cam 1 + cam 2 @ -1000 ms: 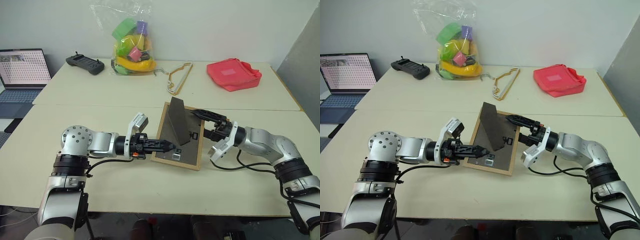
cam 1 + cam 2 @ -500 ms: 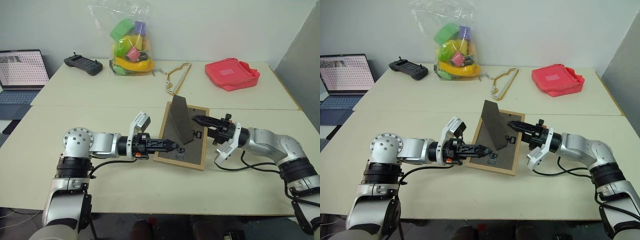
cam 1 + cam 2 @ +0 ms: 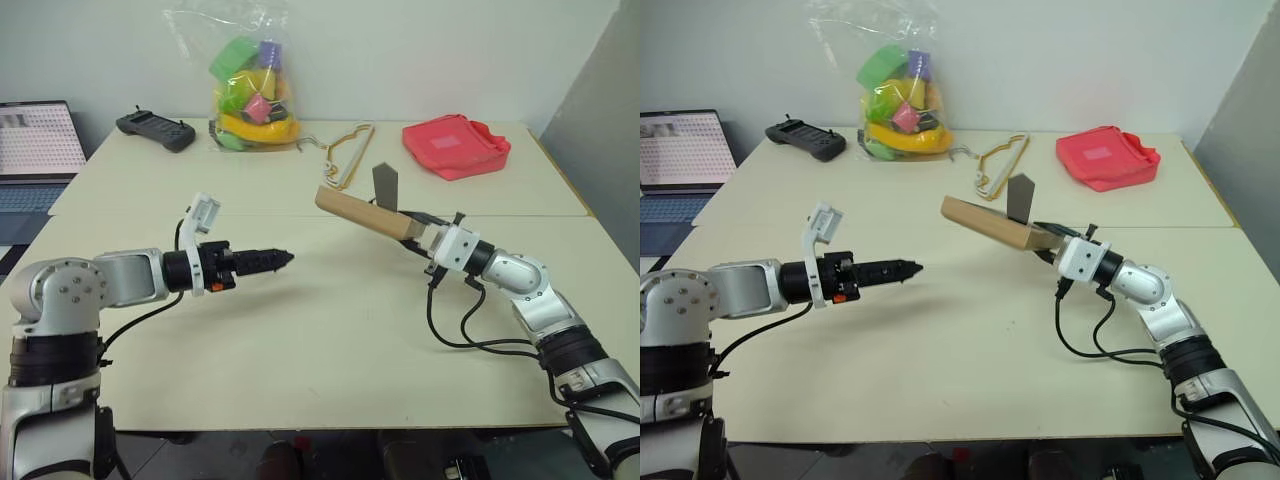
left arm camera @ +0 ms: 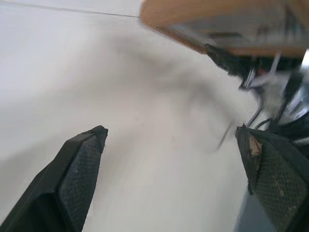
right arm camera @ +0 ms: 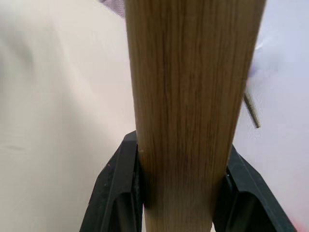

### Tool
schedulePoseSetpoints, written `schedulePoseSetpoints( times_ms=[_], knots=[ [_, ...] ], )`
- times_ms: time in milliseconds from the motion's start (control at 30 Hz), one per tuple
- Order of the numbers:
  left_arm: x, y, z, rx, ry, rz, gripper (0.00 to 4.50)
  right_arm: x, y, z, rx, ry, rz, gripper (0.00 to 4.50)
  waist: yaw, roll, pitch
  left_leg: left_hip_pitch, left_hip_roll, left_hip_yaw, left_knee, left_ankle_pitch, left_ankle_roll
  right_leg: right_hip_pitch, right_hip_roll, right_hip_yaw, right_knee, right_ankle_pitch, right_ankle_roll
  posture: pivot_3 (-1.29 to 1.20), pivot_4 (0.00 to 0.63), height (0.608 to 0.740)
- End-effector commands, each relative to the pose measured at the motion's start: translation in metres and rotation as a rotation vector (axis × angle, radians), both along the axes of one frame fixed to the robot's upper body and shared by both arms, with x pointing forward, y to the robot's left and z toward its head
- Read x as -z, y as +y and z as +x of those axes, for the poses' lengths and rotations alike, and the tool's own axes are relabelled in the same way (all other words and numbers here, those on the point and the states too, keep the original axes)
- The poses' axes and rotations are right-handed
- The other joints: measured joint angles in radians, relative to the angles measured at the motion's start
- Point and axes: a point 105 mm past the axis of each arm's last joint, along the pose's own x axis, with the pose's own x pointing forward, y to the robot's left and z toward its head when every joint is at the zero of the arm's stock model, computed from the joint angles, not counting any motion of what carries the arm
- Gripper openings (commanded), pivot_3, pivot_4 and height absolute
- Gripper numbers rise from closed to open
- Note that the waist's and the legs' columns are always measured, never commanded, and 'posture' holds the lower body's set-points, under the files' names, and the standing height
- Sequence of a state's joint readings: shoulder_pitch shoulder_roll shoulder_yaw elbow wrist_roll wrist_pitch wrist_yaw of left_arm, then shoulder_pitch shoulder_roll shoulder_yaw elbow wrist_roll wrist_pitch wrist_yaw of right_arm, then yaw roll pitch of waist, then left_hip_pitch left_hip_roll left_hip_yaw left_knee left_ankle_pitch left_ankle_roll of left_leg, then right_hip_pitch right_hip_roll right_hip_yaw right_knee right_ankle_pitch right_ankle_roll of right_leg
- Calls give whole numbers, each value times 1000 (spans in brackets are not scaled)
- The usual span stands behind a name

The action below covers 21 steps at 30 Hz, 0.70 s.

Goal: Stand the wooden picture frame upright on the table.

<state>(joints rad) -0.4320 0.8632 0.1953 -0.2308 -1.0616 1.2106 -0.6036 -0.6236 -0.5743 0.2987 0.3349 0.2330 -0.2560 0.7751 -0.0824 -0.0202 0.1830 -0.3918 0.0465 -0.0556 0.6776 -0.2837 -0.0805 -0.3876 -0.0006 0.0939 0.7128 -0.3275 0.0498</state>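
**A:** So where is the wooden picture frame (image 3: 365, 211) right now?

**B:** Off the table (image 3: 300, 330), lifted in the air by the right gripper (image 3: 425, 233). From the head views it is seen nearly edge-on, a light wood bar running up and to the left from the gripper, with the dark fold-out stand (image 3: 385, 186) sticking up from its top side.

**A:** Can you tell the grip from there?

**B:** Not well; the fingers are tucked behind the frame's near end. The right wrist view settles it: two black fingers (image 5: 118, 193) press on either side of the wood border, clamped onto it. That view gives only wood grain and pale table behind, no stand and no portrait.

**A:** And the left gripper (image 3: 283, 257)?

**B:** From the head views it hangs above the table, well apart from the frame, pointing toward it, and the fingers look like one dark spike. The left wrist view shows what that hides: the two fingertips (image 4: 79, 164) spread wide with nothing between them. Beyond them, blurred, are the frame's underside and the right gripper's dark parts and cables.

**A:** Anything else hard to read?

**B:** The frame's front face cannot be made out in any view. On the far table lie a bag of toys (image 3: 250, 90), a black controller (image 3: 156, 128), a thin hanger (image 3: 347, 155) and a red pouch (image 3: 456, 146); a laptop (image 3: 35, 150) is cut off at the left edge.
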Motion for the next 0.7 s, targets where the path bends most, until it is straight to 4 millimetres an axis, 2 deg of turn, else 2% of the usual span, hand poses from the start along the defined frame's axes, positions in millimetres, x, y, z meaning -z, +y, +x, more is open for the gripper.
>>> schedulePoseSetpoints(
  times_ms=[33, 100, 233, 367, 467, 567, 700],
  knots=[
    [-18, -14, -11, 52, -303, 135, 4500, -20, 15, -2, -102, 317, 201, 1328, 4, 1, 1, 0, 0, 0, 0, 0, 0, 0, 0, 0, 0, 0, 0, 0, 150, 740],
    [-21, -15, -12, 15, -374, 130, 4500, -18, 19, -2, -132, 455, 262, 1328, 11, 1, 1, 0, -1, 0, 0, -1, 1, 0, 1, -1, 0, 0, 0, 0, 150, 740],
    [-11, -17, -21, -31, -361, 78, 4500, -7, 23, 2, -151, 632, 363, 1328, 25, 1, 1, 0, -2, 3, 0, -2, 3, 0, 1, -1, 0, 0, 0, 0, 150, 740],
    [-4, -18, -27, -47, -339, 64, 4500, 3, 27, 4, -143, 653, 394, 1328, 29, 1, 1, -3, -1, 3, 0, -2, 4, -1, 2, -3, -2, 0, 0, 0, 150, 740],
    [1, -18, -29, -46, -314, 60, 4500, 20, 31, 1, -136, 645, 371, 1328, 28, 1, 1, -3, -1, 3, 0, -2, 4, -1, 2, -3, -2, 0, 0, 0, 150, 740],
    [1, -16, -27, -45, -306, 62, 4500, 35, 30, -1, -124, 640, 346, 1328, 29, 1, 1, -3, -1, 3, 0, -2, 4, -1, 2, -4, -2, 0, 0, 0, 150, 740],
    [-1, -16, -20, -42, -304, 59, 4500, 54, 29, -6, -102, 716, 356, 1328, 27, 1, 1, -2, -1, 3, 0, -2, 4, -1, 2, -4, -1, 0, 0, 0, 150, 740]
  ],
)
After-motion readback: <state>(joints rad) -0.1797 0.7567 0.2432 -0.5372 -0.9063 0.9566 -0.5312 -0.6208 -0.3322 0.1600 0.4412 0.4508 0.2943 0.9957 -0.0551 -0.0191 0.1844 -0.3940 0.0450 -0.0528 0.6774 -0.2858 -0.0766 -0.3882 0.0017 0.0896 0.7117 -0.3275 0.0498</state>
